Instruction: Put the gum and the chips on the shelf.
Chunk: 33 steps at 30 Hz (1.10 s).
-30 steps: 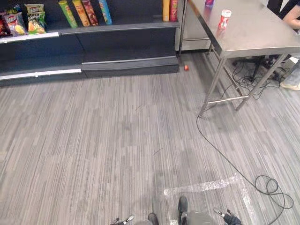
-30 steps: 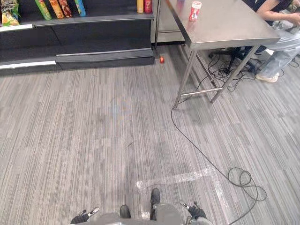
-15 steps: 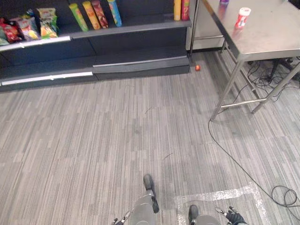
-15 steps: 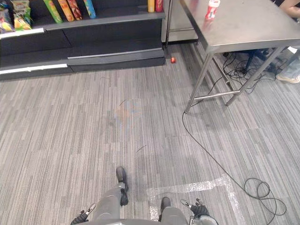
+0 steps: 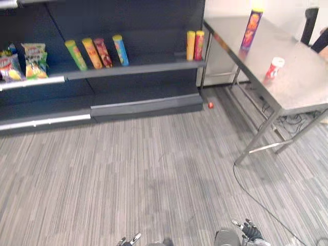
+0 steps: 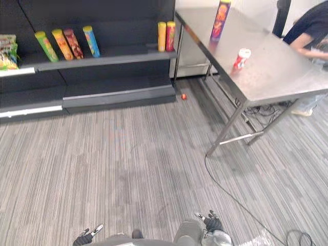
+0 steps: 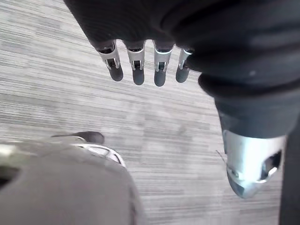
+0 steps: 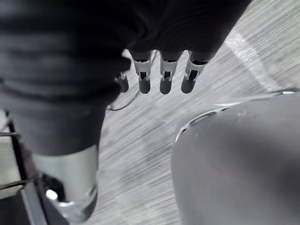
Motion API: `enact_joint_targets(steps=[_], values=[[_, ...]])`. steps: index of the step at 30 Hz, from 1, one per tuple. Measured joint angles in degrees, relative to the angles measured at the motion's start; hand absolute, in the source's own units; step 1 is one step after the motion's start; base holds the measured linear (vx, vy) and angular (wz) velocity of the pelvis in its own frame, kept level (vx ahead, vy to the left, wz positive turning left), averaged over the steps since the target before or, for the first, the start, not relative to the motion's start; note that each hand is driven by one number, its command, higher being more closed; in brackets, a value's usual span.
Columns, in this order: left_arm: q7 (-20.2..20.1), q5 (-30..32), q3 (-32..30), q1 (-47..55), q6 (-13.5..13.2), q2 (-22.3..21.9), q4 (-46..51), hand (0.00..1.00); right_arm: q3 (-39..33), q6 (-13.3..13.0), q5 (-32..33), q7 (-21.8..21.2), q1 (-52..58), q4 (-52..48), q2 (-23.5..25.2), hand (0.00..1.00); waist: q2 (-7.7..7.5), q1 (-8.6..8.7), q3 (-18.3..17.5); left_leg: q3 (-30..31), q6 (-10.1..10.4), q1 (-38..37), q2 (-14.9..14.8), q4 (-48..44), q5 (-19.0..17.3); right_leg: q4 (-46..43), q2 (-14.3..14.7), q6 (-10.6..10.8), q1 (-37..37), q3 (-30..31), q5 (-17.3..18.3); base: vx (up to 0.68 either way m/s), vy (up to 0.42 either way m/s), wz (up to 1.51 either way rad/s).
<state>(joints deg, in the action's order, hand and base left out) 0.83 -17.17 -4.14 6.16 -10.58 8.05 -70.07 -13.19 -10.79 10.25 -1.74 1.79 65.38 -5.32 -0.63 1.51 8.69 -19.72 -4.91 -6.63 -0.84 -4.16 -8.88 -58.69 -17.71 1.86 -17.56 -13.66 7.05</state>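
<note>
Both of the robot's hands hang low over the grey striped floor (image 6: 128,154), well short of everything else. The left hand (image 6: 87,237) has its fingers (image 7: 137,70) hanging straight and loose in a row, with nothing in them. The right hand (image 6: 211,223) is the same, its fingers (image 8: 165,77) slack and spread a little, holding nothing. The two things for the job are both on the steel tabletop (image 6: 266,77) off to the right. The chips can (image 6: 221,19), tall and purple with a yellow lid, stands upright near the tabletop's far end, close to the corner nearest the shelf. The gum bottle (image 6: 241,58), red and white, stands upright further along, towards the middle of the tabletop and a little in from the long edge that faces the open floor. The two are well apart. The dark shelf (image 5: 133,64) runs along the far wall to the left of the table. A row of four cans (image 5: 97,52), green, orange, red and blue, leans back on its board. A yellow can (image 5: 190,45) and a red can (image 5: 199,45) stand touching at the board's right end, and bags of snacks (image 5: 35,60) sit at its left end. A small red thing (image 5: 210,105) lies on the floor just off the shelf's lower right corner. A person in a dark top (image 6: 310,28) is at the table's far side.
</note>
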Motion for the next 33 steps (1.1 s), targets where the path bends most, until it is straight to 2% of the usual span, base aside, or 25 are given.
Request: enact_joint_targets(steps=[2, 3, 4, 5, 6, 7, 9, 10, 11, 12, 14, 16, 17, 18, 20, 22, 24, 25, 26, 28, 29, 30, 31, 32, 33], values=[[-0.1, 0.1, -0.6, -0.4, 0.0, -0.2, -0.3, 0.00, 0.0, 0.0, 0.6, -0.1, -0.1, -0.4, 0.0, 0.00, 0.06, 0.02, 0.1, -0.1, 0.6, -2.1, -0.1, 1.2, -1.1, 7.3, 1.8, -0.4, -2.4, -3.2, 1.5, 0.29, -0.018, -0.02], [-0.2, 0.3, -1.3, -0.5, 0.0, -0.5, -0.4, 0.00, -0.1, -0.1, 1.8, -0.2, -0.2, -0.4, 0.0, 0.00, 0.24, 0.09, 0.2, -0.2, 1.3, -3.2, -0.5, 1.5, -2.4, 15.7, 3.8, -0.2, -3.8, -4.0, 1.4, 0.39, -0.102, 0.05], [-0.5, 0.3, -2.5, -0.7, 0.1, -1.1, -0.6, 0.00, -0.4, -0.1, 2.4, -0.2, -0.3, -0.4, 0.0, 0.00, 0.75, 0.10, 0.4, -0.1, 2.3, -4.3, -1.3, 1.9, -3.2, 26.7, 6.2, 0.9, -4.2, -4.0, 0.2, 0.35, -0.121, 0.07], [-0.7, 0.4, -3.0, -0.7, 0.0, -1.2, -0.6, 0.00, -0.6, -0.1, 2.6, -0.2, -0.3, -0.4, 0.0, 0.00, 0.91, 0.09, 0.5, 0.0, 2.9, -4.8, -1.7, 2.1, -3.5, 32.5, 7.2, 1.9, -4.2, -3.6, -0.5, 0.41, -0.156, 0.10], [-1.1, 0.4, -3.6, -0.7, 0.0, -1.4, -0.6, 0.00, -1.2, -0.1, 3.2, -0.2, -0.3, -0.3, 0.1, 0.00, 1.03, 0.06, 0.7, 0.2, 3.9, -5.6, -2.2, 2.2, -4.2, 40.1, 8.2, 2.1, -4.1, -2.8, -3.2, 0.46, -0.183, 0.17], [-1.3, 0.5, -5.4, -0.8, 0.0, -1.9, -0.6, 0.00, -1.9, -0.1, 3.2, -0.3, 0.1, -0.3, 0.3, 0.00, 0.97, 0.10, 1.0, 0.9, 5.7, -7.2, -3.0, 2.2, -5.4, 50.0, 9.1, 2.3, -4.0, -1.0, -8.2, 0.58, -0.262, 0.22], [-1.7, 0.6, -7.6, -0.4, 0.1, -2.5, -0.6, 0.00, -2.3, 0.0, 3.2, -0.7, 1.4, -0.3, 0.5, 0.00, 0.45, 0.22, 1.2, 2.4, 8.1, -9.8, -4.0, 2.3, -7.8, 52.9, 8.8, 2.9, -3.2, 0.9, -11.7, 0.50, -0.271, 0.35], [-1.8, 0.7, -8.3, -0.4, 0.1, -3.1, -0.6, 0.00, -2.2, 0.2, 2.9, -0.8, 1.6, -0.2, 0.0, 0.00, 1.20, 0.18, 1.7, 2.9, 8.6, -11.1, -4.9, 2.6, -8.3, 50.8, 9.4, 2.5, -3.3, 0.9, -13.9, 0.53, -0.306, 0.37], [-2.2, 1.4, -9.9, -0.4, 0.1, -4.2, -0.7, 0.00, -2.3, 0.2, 2.0, -1.1, 1.8, -0.3, -0.7, 0.00, 2.69, 0.13, 1.4, 3.2, 8.8, -11.8, -6.4, 2.5, -7.6, 45.3, 10.1, 1.3, -5.0, 0.4, -13.3, 0.52, -0.340, 0.15], [-2.4, 2.1, -10.6, -0.4, -0.1, -5.2, -0.4, 0.00, -2.2, 0.2, 1.4, -1.3, 1.6, -0.2, -1.1, 0.00, 3.23, -0.01, 1.4, 3.2, 9.4, -11.8, -7.6, 1.8, -5.2, 41.3, 10.7, -1.3, -6.2, -0.2, -9.9, 0.61, -0.419, 0.14], [-3.2, 2.2, -11.9, -0.4, 0.1, -5.4, -0.3, 0.00, -2.2, 0.2, 1.0, -1.4, 1.7, -0.2, -1.1, 0.00, 3.37, 0.08, 1.4, 5.4, 10.6, -11.1, -9.5, -1.4, -1.6, 38.3, 11.2, -1.8, -5.4, -1.6, -5.9, 0.49, -0.366, 0.20], [-3.9, 2.1, -12.7, -0.4, 0.1, -5.5, 0.2, 0.00, -2.1, 0.3, 1.0, -1.4, 1.9, 0.4, -1.2, 0.00, 3.54, 0.05, 1.3, 9.7, 12.4, -6.2, -12.5, -14.6, 0.6, 37.8, 11.8, -2.2, -2.0, -3.5, -2.6, 0.45, -0.303, 0.41], [-4.0, 2.1, -13.7, -0.5, 0.1, -5.5, 0.7, 0.00, -1.8, 0.4, 1.0, -1.4, 2.1, 0.7, -1.3, 0.00, 3.52, 0.08, 1.3, 12.9, 13.4, -0.6, -14.2, -26.8, 5.1, 37.9, 11.9, -2.7, 0.8, -4.8, -0.8, 0.37, -0.208, 0.36], [-4.0, 1.7, -14.3, -0.6, 0.2, -5.4, 0.8, 0.00, -0.7, 0.4, 1.0, -1.4, 2.3, 0.7, -1.8, 0.00, 3.00, -0.17, 1.7, 14.5, 13.9, 4.4, -15.5, -38.5, 7.9, 37.9, 12.1, -3.4, 3.2, -5.2, 0.6, 0.37, -0.168, 0.27], [-3.8, -0.3, -14.6, -0.3, 0.7, -5.4, 1.7, 0.00, 0.3, 0.3, 1.1, -1.3, 2.3, 0.6, -2.0, 0.00, 3.18, -0.25, 1.7, 12.0, 13.0, 10.0, -16.7, -49.6, 7.1, 38.4, 12.2, -4.3, 7.0, -5.1, 2.6, 0.38, -0.080, 0.04], [-3.6, -0.7, -14.6, -0.1, 0.7, -5.6, 2.2, 0.00, 0.2, 0.3, 1.2, -1.3, 2.3, 0.5, -2.0, 0.00, 3.30, -0.30, 1.8, 8.4, 11.6, 14.3, -16.8, -53.8, 4.5, 40.0, 12.2, -3.5, 10.7, -4.8, 3.8, 0.37, -0.020, -0.02], [-3.6, -0.8, -14.7, -0.1, 0.6, -5.6, 2.9, 0.00, 0.2, 0.4, 1.5, -1.3, 2.4, 0.5, -1.9, 0.00, 3.30, -0.62, 1.8, 5.2, 10.7, 18.6, -16.8, -53.3, 1.1, 41.8, 12.2, -2.8, 13.4, -4.0, 4.2, 0.25, 0.051, -0.20], [-3.4, -1.5, -14.0, -0.4, 0.4, -5.7, 3.3, 0.00, 0.2, 0.4, 1.8, -1.2, 2.6, 0.5, -2.0, 0.00, 3.27, -1.75, 1.8, 3.2, 10.6, 20.8, -16.9, -48.4, -0.6, 42.7, 12.2, -2.3, 14.8, -2.3, 4.5, 0.22, 0.085, -0.46], [-3.4, -2.2, -13.9, -0.3, 0.3, -5.7, 3.5, 0.00, 0.3, 0.4, 2.1, -1.2, 2.6, 0.5, -2.0, 0.00, 3.19, -1.98, 1.8, 2.5, 10.5, 21.4, -16.9, -45.3, -0.7, 43.1, 12.1, -2.1, 15.2, -1.5, 4.6, 0.28, 0.142, -0.59], [-3.3, -2.6, -13.0, 0.2, -0.2, -5.6, 4.0, 0.00, 0.3, 0.4, 2.4, -1.0, 2.9, -0.6, -1.6, 0.00, 3.03, -2.06, 1.8, 1.3, 10.2, 21.6, -16.5, -31.1, -0.5, 43.7, 11.4, -0.8, 16.8, -0.2, 5.4, 0.30, 0.216, -0.48], [-3.2, -2.7, -12.0, 0.3, -0.6, -5.4, 4.0, 0.00, 0.4, 0.4, 2.6, -0.8, 3.4, -1.4, -1.5, 0.00, 2.88, -1.95, 1.7, 1.8, 9.8, 21.2, -15.6, -19.9, 1.2, 43.5, 10.6, 0.6, 17.0, 1.2, 6.3, 0.39, 0.369, -0.57], [-3.1, -2.7, -11.9, 0.4, -0.6, -5.4, 4.0, 0.00, 0.9, 0.2, 2.7, -0.8, 3.5, -1.8, -1.5, 0.00, 2.85, -1.85, 1.7, 2.3, 10.3, 21.3, -14.8, -10.7, 3.4, 43.5, 9.5, 1.9, 17.2, 2.8, 7.1, 0.33, 0.353, -0.56], [-3.1, -2.7, -11.9, 0.4, -0.6, -5.4, 4.0, 0.00, 1.3, 0.1, 2.7, -0.7, 3.5, -1.8, -1.6, 0.00, 2.87, -1.86, 1.7, 3.2, 10.7, 21.6, -14.6, -7.6, 4.4, 43.5, 9.2, 2.5, 17.2, 3.9, 7.5, 0.46, 0.487, -0.79], [-3.2, -2.7, -12.0, 0.7, -0.7, -5.4, 3.9, 0.00, 2.3, 0.1, 2.7, -0.6, 3.5, -1.8, -1.9, 0.00, 2.79, -1.87, 1.6, 4.2, 11.5, 22.6, -15.0, -5.5, 6.8, 43.8, 7.9, 4.1, 17.9, 6.7, 8.5, 0.35, 0.383, -0.71], [-3.2, -2.7, -12.0, 1.0, -0.7, -5.1, 3.6, 0.00, 2.4, 0.1, 2.7, -0.6, 3.5, -1.5, -1.8, 0.00, 2.44, -1.89, 1.4, 4.0, 12.1, 22.6, -14.6, -7.0, 9.2, 44.6, 7.2, 4.8, 18.3, 8.0, 8.9, 0.47, 0.510, -0.79]])
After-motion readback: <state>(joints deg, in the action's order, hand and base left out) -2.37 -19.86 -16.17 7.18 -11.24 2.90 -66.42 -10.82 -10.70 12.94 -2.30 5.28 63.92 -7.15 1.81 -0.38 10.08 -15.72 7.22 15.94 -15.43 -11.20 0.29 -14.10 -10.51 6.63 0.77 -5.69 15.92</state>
